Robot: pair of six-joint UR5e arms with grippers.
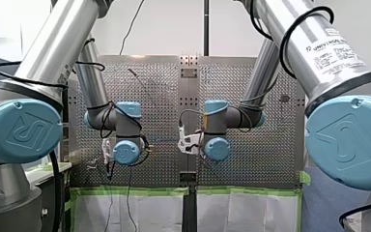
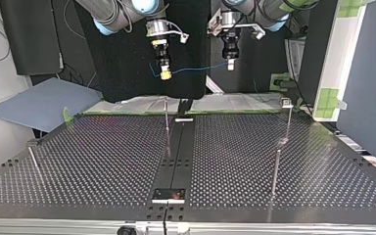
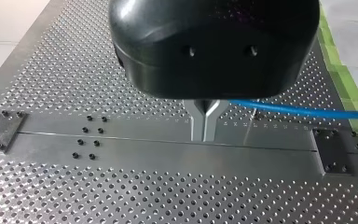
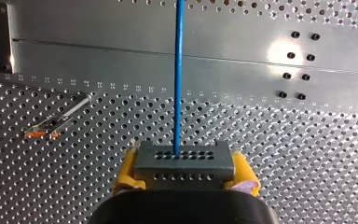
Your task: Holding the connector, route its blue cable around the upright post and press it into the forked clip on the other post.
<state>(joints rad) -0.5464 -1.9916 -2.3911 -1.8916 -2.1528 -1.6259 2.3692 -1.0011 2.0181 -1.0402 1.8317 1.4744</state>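
1. Yellow-padded, my right gripper [image 4: 186, 175] is clamped on the grey connector [image 4: 185, 163], whose blue cable [image 4: 179, 74] runs straight ahead of it over the perforated table [image 4: 307, 154]
2. My left gripper [image 3: 204, 125] has its metal fingers [image 3: 196, 122] pressed together on that cable, which leaves to one side
3. Top view: both grippers hang well above the table with the cable strung between them; a thin upright post [image 2: 167, 125] stands clear of it

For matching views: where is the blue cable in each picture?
Front view: cannot make it out.
Top view: blue cable spans between my right tool and my left tool.
Left wrist view: blue cable leaves my left tool sideways.
Right wrist view: blue cable runs ahead from the connector.
Shared landmark: solid centre strip.
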